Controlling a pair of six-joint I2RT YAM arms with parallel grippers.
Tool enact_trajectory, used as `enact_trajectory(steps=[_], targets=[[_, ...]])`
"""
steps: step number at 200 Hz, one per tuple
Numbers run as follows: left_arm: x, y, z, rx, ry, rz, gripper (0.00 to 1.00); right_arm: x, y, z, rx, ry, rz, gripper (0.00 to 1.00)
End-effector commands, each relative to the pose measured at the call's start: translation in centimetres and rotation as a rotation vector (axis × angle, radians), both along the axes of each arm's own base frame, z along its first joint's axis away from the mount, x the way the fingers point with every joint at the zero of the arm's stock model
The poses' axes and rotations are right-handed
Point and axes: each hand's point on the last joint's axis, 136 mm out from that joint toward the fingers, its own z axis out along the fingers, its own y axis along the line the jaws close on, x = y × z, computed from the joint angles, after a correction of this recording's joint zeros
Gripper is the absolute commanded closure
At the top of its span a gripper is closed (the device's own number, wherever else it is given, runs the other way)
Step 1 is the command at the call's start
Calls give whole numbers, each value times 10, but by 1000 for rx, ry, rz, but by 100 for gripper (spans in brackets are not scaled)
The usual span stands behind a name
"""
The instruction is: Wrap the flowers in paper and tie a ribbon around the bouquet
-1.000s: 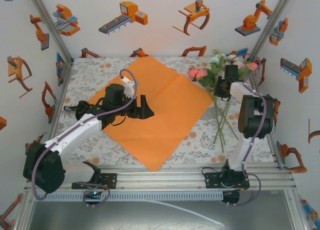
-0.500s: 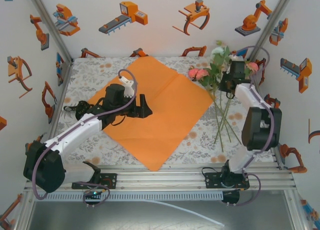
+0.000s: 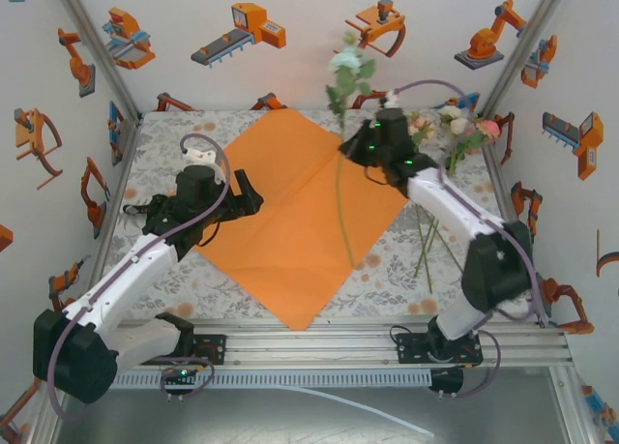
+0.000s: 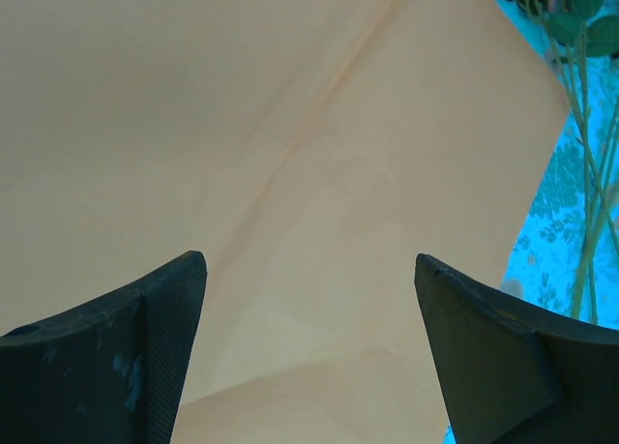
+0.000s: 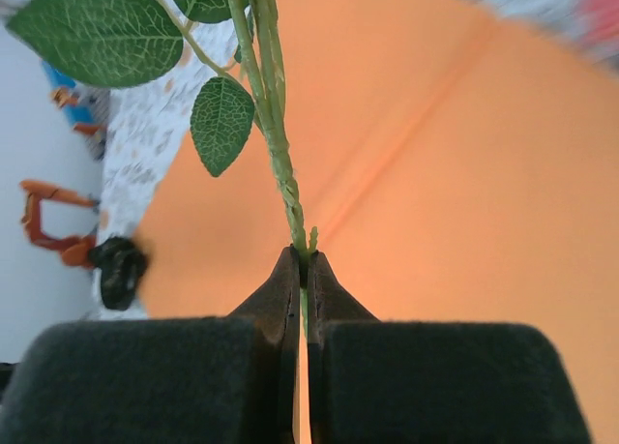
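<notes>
Table spread with a grey-orange floral tablecloth (image 3: 387,284), enclosed by white walls bearing orange robot stickers (image 3: 242,33). Large bright orange rectangular paper (image 3: 300,202) lies at centre. Pink, white and green artificial flowers (image 3: 462,127) lie at far right, off the paper. Right gripper (image 3: 360,146) is clamped on one long green leafy stem (image 3: 340,197), held up over the paper's right half, pale bloom uppermost. Left gripper (image 3: 247,194), jaws spread wide, sits over the paper's left part, well apart from the flowers.

Left arm (image 3: 135,270) and right arm (image 3: 437,198): white tubular links between rounded black joint housings, a grey-purple cable looping along each, black base plates at the near edge. Left gripper (image 4: 309,258) fingers (image 4: 116,367): matte black, ribbed wedges.
</notes>
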Motion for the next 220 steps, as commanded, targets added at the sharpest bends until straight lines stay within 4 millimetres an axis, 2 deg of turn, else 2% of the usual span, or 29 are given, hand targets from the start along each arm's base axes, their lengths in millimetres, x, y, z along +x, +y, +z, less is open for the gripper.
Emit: enact_trajectory(steps=[1,15,17,25,35,64,81,93,104,126,141,155,171,180,192,194,204,220], targets=[[-8,2,-2,-29,17,0,19,29,65,-2,159,11,-13,100],[-12,4,-5,-25,26,0,19,45,102,-12,200,26,24,100],[-13,5,-5,-24,27,-1,19,47,108,-19,195,35,32,100],[-15,6,-6,-24,29,1,19,57,130,-24,191,42,59,100],[-17,8,-7,-29,31,5,19,66,158,-39,176,57,104,100],[-21,8,-3,-69,16,6,19,81,210,-79,136,108,189,100],[-22,10,-3,-74,13,11,19,80,226,-97,127,129,217,100],[-21,11,-5,-74,16,17,18,80,229,-108,103,143,215,100],[-21,10,-6,-76,22,18,18,80,225,-114,86,165,199,87],[-20,8,-6,-89,28,16,18,75,217,-98,47,148,199,66],[-19,7,-7,-96,32,15,18,73,206,-70,24,110,200,55],[-19,4,-7,-103,34,4,18,70,189,-33,17,62,200,53],[-20,-4,-3,-118,23,-44,17,63,158,4,-13,8,191,53],[-22,-15,0,-138,6,-108,17,57,127,26,-65,-38,165,52],[-28,-34,6,-177,-16,-215,18,49,78,41,-152,-80,115,52],[-29,-38,8,-182,-22,-232,18,48,69,37,-174,-76,106,52],[-34,-54,11,-196,-32,-308,18,41,17,41,-243,-90,45,52],[-43,-78,15,-177,-50,-411,18,33,-70,21,-345,-51,-62,52]])
